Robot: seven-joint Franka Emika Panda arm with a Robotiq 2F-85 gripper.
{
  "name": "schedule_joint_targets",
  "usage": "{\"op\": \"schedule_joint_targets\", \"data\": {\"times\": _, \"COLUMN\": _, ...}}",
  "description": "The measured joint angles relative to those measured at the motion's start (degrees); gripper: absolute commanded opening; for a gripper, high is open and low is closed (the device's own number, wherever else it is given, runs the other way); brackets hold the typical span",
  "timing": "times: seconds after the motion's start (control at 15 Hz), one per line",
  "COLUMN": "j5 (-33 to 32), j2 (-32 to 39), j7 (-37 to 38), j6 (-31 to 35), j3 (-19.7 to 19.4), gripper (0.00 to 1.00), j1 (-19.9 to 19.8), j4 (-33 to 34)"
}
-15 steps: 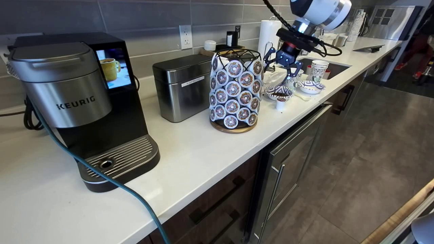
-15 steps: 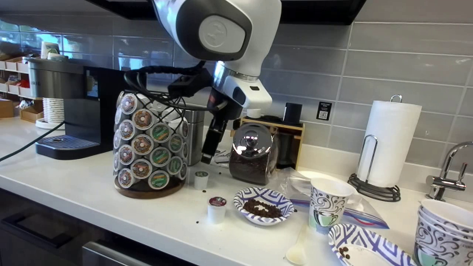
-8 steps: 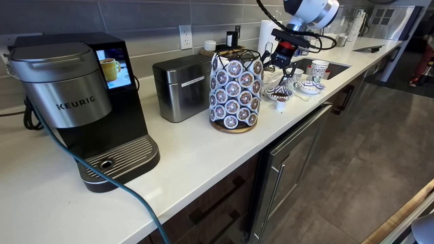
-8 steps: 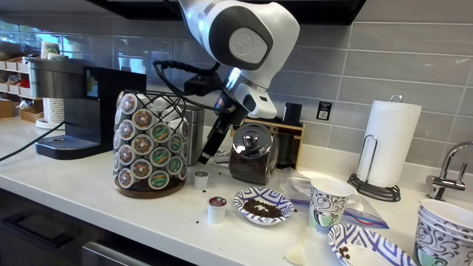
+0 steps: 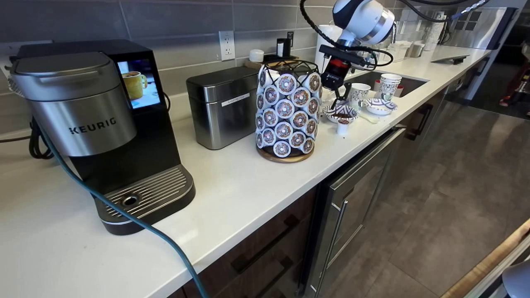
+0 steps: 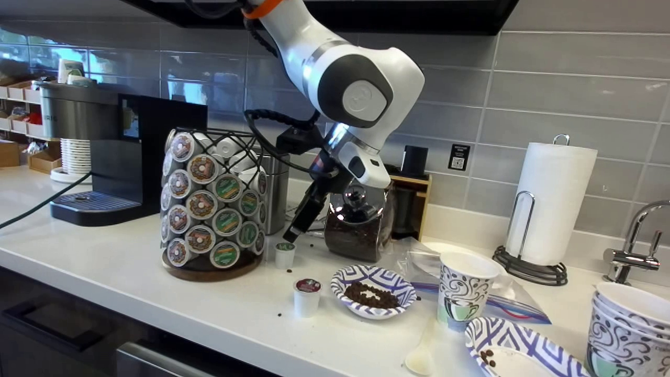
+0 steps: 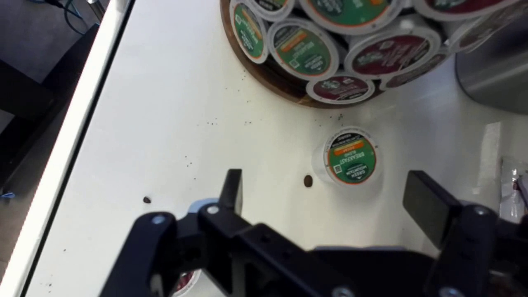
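The green-lidded pod (image 7: 352, 159) stands upright just beside the rack (image 6: 212, 274). The gripper (image 7: 330, 194) holds nothing; its fingers stand wide apart. The pod is likely light and stiff, with a thin, dentable lid: grasp the side walls below the rim

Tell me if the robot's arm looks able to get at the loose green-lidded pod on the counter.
Likely yes: the open gripper hovers near the green-lidded pod, with nothing visible between them, though the pod rack stands close by.
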Motion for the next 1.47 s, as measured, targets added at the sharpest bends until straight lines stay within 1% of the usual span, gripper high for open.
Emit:
{"op": "schedule_joint_targets", "data": {"times": 0.47, "j5": -0.06, "j2": 5.76, "j7": 2.55, "j6": -0.14, "j3": 0.90, "gripper": 1.00, "j1": 0.83, "j4": 5.29}}
{"op": "schedule_joint_targets", "data": {"times": 0.6, "j5": -0.09, "j2": 7.15, "j7": 2.90, "j6": -0.15, "j3": 1.13, "gripper": 0.97, "j1": 0.93, "j4": 6.51}}
{"op": "schedule_joint_targets", "data": {"times": 0.87, "j5": -0.26, "j2": 9.51, "j7": 3.36, "j6": -0.36, "j3": 1.58, "gripper": 0.97, "j1": 0.97, "j4": 8.68}}
{"op": "schedule_joint_targets", "data": {"times": 1.0, "j5": -0.31, "j2": 10.57, "j7": 3.64, "j6": -0.79, "j3": 1.71, "gripper": 0.91, "j1": 0.98, "j4": 9.84}}
{"op": "schedule_joint_targets", "data": {"times": 1.07, "j5": -0.32, "j2": 11.05, "j7": 3.77, "j6": -0.99, "j3": 1.76, "gripper": 0.92, "j1": 0.98, "j4": 10.40}}
{"op": "schedule_joint_targets", "data": {"times": 1.13, "j5": -0.32, "j2": 11.53, "j7": 3.92, "j6": -1.33, "j3": 1.80, "gripper": 0.89, "j1": 0.98, "j4": 11.00}}
{"op": "schedule_joint_targets", "data": {"times": 1.2, "j5": -0.32, "j2": 12.00, "j7": 4.11, "j6": -1.94, "j3": 1.81, "gripper": 0.90, "j1": 0.98, "j4": 11.61}}
{"op": "schedule_joint_targets", "data": {"times": 1.4, "j5": -0.38, "j2": 13.32, "j7": 4.73, "j6": -3.68, "j3": 1.82, "gripper": 0.86, "j1": 0.98, "j4": 13.58}}
{"op": "schedule_joint_targets", "data": {"times": 1.47, "j5": -0.42, "j2": 13.79, "j7": 5.01, "j6": -4.37, "j3": 1.82, "gripper": 0.83, "j1": 0.98, "j4": 14.28}}
